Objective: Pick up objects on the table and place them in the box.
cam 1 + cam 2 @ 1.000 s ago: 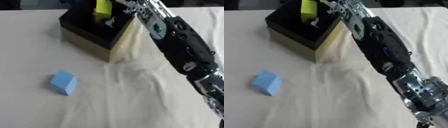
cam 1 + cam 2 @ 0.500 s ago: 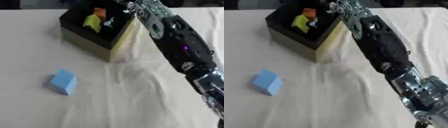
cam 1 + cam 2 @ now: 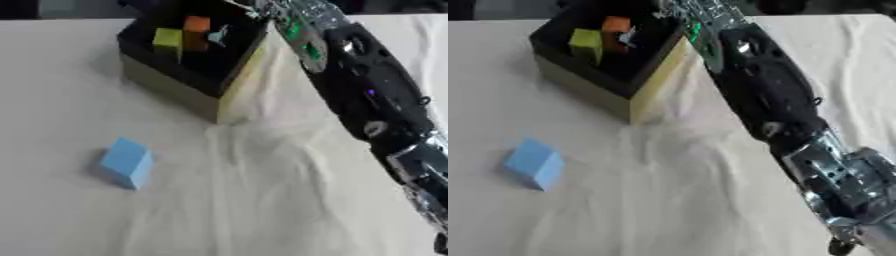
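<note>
Left eye view, nearest first: a wrinkled white cloth point(image 3: 262, 200) covers the table, and on it at about 8 o'clock from the centre lies a light blue block point(image 3: 126, 162), flat on one face and turned a little, alone and well apart from everything else. From the 5 o'clock corner the robot's right arm point(image 3: 372, 100) runs diagonally up toward 12 o'clock, black with silver joints and a green patch near the wrist. Further out, at about 11 o'clock, stands the box point(image 3: 229, 87), black inside with pale yellowish outer walls, one corner pointing toward the camera. Inside it sit a yellow-green block point(image 3: 167, 38), an orange block point(image 3: 197, 24) just beyond it, and a small pale blue piece point(image 3: 218, 36) at 3 o'clock of the orange one. At the far end, the right hand point(image 3: 677, 9) reaches the box's far right rim at the top edge; whether its fingers are spread or curled cannot be told. No left hand shows in either view.
</note>
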You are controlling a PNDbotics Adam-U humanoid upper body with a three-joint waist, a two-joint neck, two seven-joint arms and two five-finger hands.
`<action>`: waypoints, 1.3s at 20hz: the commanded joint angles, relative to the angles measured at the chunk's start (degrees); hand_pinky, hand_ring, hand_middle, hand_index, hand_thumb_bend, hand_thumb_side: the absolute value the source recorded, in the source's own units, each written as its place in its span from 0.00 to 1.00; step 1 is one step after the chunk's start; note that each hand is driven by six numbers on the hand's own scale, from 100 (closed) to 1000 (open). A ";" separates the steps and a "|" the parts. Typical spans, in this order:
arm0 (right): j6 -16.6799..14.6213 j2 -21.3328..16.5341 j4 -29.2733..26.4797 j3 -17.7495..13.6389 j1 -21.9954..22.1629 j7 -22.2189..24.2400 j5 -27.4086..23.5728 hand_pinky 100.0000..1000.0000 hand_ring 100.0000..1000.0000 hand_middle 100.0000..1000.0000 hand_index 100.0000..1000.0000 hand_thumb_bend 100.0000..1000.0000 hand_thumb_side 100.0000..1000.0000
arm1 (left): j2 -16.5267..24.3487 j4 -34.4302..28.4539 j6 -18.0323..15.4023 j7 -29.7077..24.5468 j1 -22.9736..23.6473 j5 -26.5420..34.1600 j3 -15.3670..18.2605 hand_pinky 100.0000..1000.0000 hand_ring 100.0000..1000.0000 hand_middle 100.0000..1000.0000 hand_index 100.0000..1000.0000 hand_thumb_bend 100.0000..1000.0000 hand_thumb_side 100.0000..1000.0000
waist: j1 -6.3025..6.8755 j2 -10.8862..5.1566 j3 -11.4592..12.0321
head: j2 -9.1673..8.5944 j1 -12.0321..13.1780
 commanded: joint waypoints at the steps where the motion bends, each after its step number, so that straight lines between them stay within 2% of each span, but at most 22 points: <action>1: 0.88 -3.94 -7.92 -0.22 0.00 -0.26 -7.30 0.81 0.88 0.74 0.82 0.11 0.60 | 1.82 -0.80 0.45 -0.05 -1.14 0.50 0.48 0.63 0.71 0.73 0.88 0.28 1.00 | 0.37 -1.92 -0.22 | 0.64 0.99; 5: 3.59 -9.39 -21.67 -0.09 4.07 -0.17 -18.26 0.81 0.87 0.73 0.81 0.01 0.66 | 3.24 -0.80 2.20 -1.39 -3.86 -0.06 -0.37 0.63 0.72 0.74 0.88 0.29 0.99 | 0.53 -2.28 -0.75 | 1.52 2.08; 9: 8.80 -15.81 -37.00 -2.04 10.89 -2.89 -28.76 0.80 0.86 0.72 0.81 0.00 0.68 | 5.52 -0.80 3.58 -4.51 -8.09 -3.52 -1.92 0.65 0.72 0.74 0.88 0.30 0.95 | 0.90 -2.60 -1.32 | 2.24 4.22; 11: 11.19 -18.55 -44.39 -3.45 14.51 -4.91 -33.13 0.80 0.86 0.72 0.81 0.00 0.67 | 6.27 -0.80 3.83 -7.83 -9.93 -6.04 -2.96 0.66 0.72 0.74 0.87 0.30 0.93 | 1.25 -2.59 -1.57 | 2.37 6.06; 13: 12.95 -20.37 -49.43 -4.78 17.10 -6.80 -36.37 0.80 0.85 0.72 0.80 0.00 0.66 | 6.53 -0.80 3.70 -11.51 -11.37 -8.41 -3.68 0.67 0.73 0.74 0.87 0.30 0.91 | 1.57 -2.59 -1.75 | 2.54 7.79; 16: 11.54 -21.80 -51.11 -6.54 19.25 -10.64 -39.91 0.80 0.85 0.72 0.80 0.00 0.64 | 6.58 -0.80 3.10 -17.58 -13.38 -10.62 -4.72 0.69 0.73 0.74 0.87 0.33 0.88 | 2.07 -2.65 -2.16 | 2.78 9.35; 17: 10.76 -22.22 -51.22 -7.03 19.87 -11.86 -40.74 0.80 0.85 0.72 0.80 0.00 0.75 | 6.58 -0.80 2.80 -19.52 -13.96 -11.30 -4.94 0.70 0.74 0.74 0.87 0.36 0.81 | 2.18 -2.66 -2.25 | 2.82 9.48; 18: 9.97 -22.63 -51.28 -7.57 20.56 -13.13 -41.44 0.80 0.85 0.71 0.80 0.00 0.63 | 6.61 -0.80 2.38 -21.53 -14.62 -11.96 -5.26 0.70 0.74 0.73 0.86 0.35 0.86 | 2.29 -2.70 -2.39 | 2.87 9.55; 26: 4.68 -24.56 -51.33 -12.39 27.40 -22.62 -45.63 0.80 0.83 0.70 0.79 0.00 0.61 | 7.10 2.00 -2.11 -37.25 -20.56 -14.76 -9.61 0.73 0.74 0.71 0.83 0.57 0.76 | 2.77 -2.88 -3.67 | 2.53 8.67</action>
